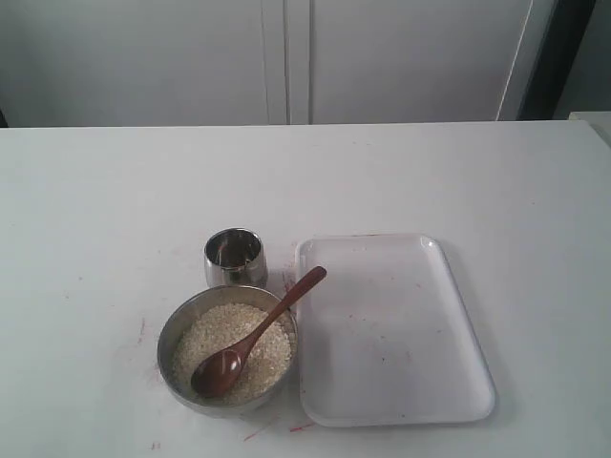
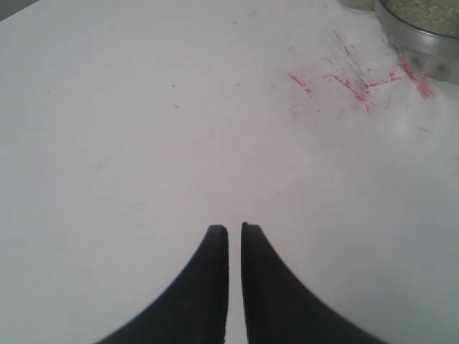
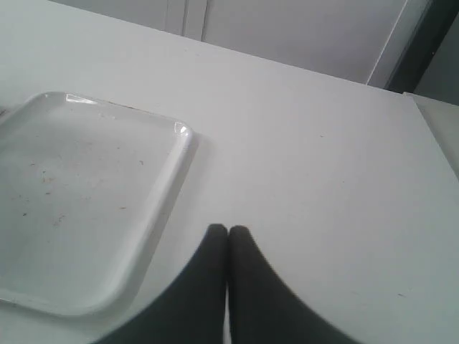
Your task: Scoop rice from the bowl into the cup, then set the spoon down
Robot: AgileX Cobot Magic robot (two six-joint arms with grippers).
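Dark reddish-brown spoon [image 1: 267, 324], head on off-white rice [image 1: 212, 336]; left tool [image 2: 234, 228] slightly open and right tool [image 3: 228, 229] shut.

White rect. tray [image 1: 393, 334] w/ faint specks lies flat on white table [image 1: 115, 191]. Red scuff marks [image 1: 300, 426] on tabletop by tray's front-left corner. White cabinet doors [image 1: 382, 57] beyond tray's far edge.

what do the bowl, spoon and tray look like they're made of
The bowl looks like polished steel, with a shiny grey reflective wall. The spoon seems to be wood, dark reddish-brown with a slightly glossy head. The tray is probably white plastic, smooth with a soft sheen along its rim.
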